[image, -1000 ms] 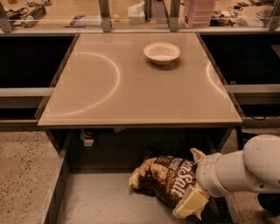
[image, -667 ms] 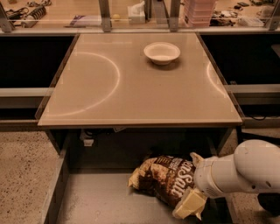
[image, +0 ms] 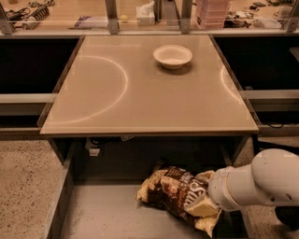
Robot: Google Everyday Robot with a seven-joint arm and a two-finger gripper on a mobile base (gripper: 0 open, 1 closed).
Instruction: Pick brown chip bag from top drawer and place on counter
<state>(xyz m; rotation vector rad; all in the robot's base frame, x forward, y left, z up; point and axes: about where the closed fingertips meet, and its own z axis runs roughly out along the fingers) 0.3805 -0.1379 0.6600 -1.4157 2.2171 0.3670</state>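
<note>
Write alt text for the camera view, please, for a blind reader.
The robot's gripper is at the right end of a brown chip bag lying in the open top drawer, below a beige counter holding a white bowl.

A shallow white bowl [image: 173, 56] stands upright and empty. Behind it runs a wooden bench [image: 70, 11] with two metal posts [image: 111, 16], carrying a tissue box [image: 145, 13], a pink stack of containers [image: 212, 11] and tangled cables [image: 35, 11]. Speckled floor [image: 23, 186] lies at the lower left.
</note>
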